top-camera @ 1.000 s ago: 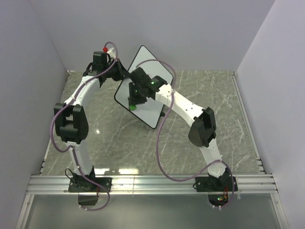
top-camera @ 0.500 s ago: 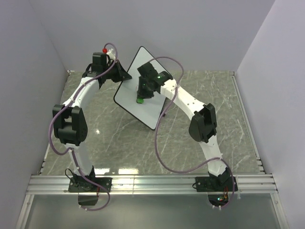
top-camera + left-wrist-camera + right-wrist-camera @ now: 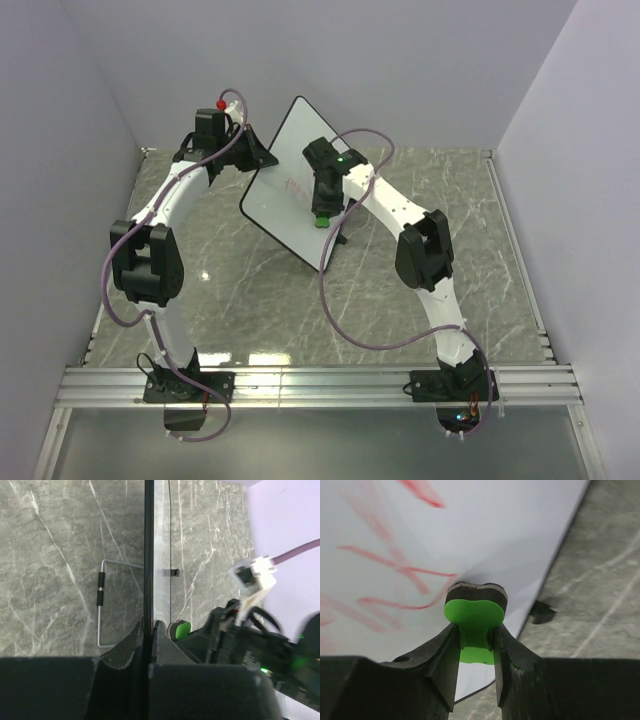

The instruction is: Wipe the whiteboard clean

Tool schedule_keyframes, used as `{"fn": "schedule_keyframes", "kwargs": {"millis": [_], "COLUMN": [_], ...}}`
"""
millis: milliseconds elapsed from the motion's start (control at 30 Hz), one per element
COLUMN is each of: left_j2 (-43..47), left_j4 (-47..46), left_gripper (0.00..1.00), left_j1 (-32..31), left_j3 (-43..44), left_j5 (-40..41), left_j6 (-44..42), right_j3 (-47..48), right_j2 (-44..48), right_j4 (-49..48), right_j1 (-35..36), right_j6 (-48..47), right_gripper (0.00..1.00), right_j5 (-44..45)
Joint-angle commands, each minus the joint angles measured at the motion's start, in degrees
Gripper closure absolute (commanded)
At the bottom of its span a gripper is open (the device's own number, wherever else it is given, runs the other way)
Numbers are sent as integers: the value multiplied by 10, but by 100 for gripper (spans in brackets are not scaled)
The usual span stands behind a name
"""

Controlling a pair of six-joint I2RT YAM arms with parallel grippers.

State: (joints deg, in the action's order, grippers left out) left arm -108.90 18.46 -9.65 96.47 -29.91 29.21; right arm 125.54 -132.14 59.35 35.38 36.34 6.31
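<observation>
The whiteboard (image 3: pixel 278 205) stands tilted above the table, with faint red scribbles (image 3: pixel 298 185) in its middle. My left gripper (image 3: pixel 262 160) is shut on its upper left edge. In the left wrist view the whiteboard (image 3: pixel 148 550) runs edge-on between the left gripper's (image 3: pixel 148 625) jaws. My right gripper (image 3: pixel 322 212) is shut on a green eraser (image 3: pixel 320 221), pressed against the board near its lower right edge. In the right wrist view the eraser (image 3: pixel 475 612) touches the whiteboard (image 3: pixel 510 525) just right of the red scribbles (image 3: pixel 395 567), with the right gripper (image 3: pixel 476 630) clamped on its green handle.
A grey marble tabletop (image 3: pixel 450 210) lies under the board, with lilac walls on three sides. A metal rail (image 3: pixel 320 385) runs along the near edge. A bent wire stand (image 3: pixel 101 605) shows behind the board. A small black foot (image 3: pixel 542 612) sits by the board's edge.
The right gripper has carried the eraser across the board from its lower left part to the lower right edge. The left arm and the board have stayed put.
</observation>
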Motion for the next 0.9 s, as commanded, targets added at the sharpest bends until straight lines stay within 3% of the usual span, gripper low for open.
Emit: {"fn": "schedule_keyframes", "kwargs": {"millis": [0,200,467,867], "left_j2": [-7,0,20,25], "left_j4": [88,85,80,86], "left_gripper": [100,100,100,100], "left_j1": [-42,-43,-61,-66], "left_j3": [-25,-32,-54,-44], "left_j5": [3,-7,-12,-23], "left_j6": [-49,-46,-50,-57], "right_j3": [45,112,134,-44], "right_j2": [12,12,2,10], "right_j4": [-135,-188,-226,-180], "right_j1": [31,44,41,-14], "right_j6": [18,47,59,40], "right_gripper": [100,100,100,100], "right_j5": [-101,-154,-163,-140]}}
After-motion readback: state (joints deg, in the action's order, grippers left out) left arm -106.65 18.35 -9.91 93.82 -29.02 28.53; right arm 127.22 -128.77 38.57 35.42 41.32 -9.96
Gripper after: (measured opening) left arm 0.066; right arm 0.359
